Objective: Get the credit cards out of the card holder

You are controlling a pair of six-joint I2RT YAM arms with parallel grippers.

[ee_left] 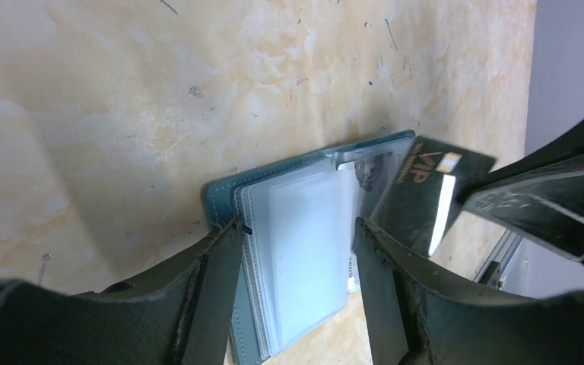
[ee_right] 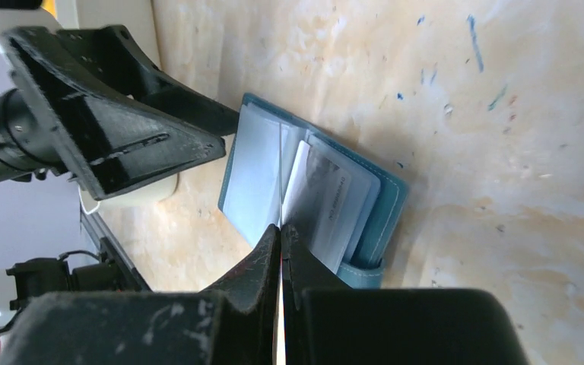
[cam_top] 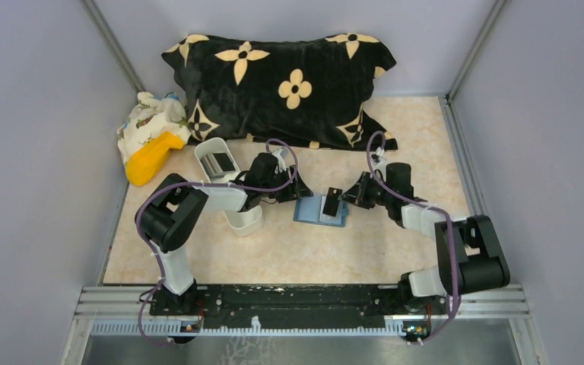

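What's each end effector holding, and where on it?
Right end effector pinches the dark VIP card by its edge; left end effector open, holding nothing.

My right gripper pinches a dark card over the open blue card holder lying on the table; my left gripper sits at the holder's left edge, near the white tray

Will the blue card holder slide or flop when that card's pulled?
The card holder is probably light and could slide on the table, though the open left gripper straddling it may pin it. Its clear sleeves look floppy and might lift with the dark card.
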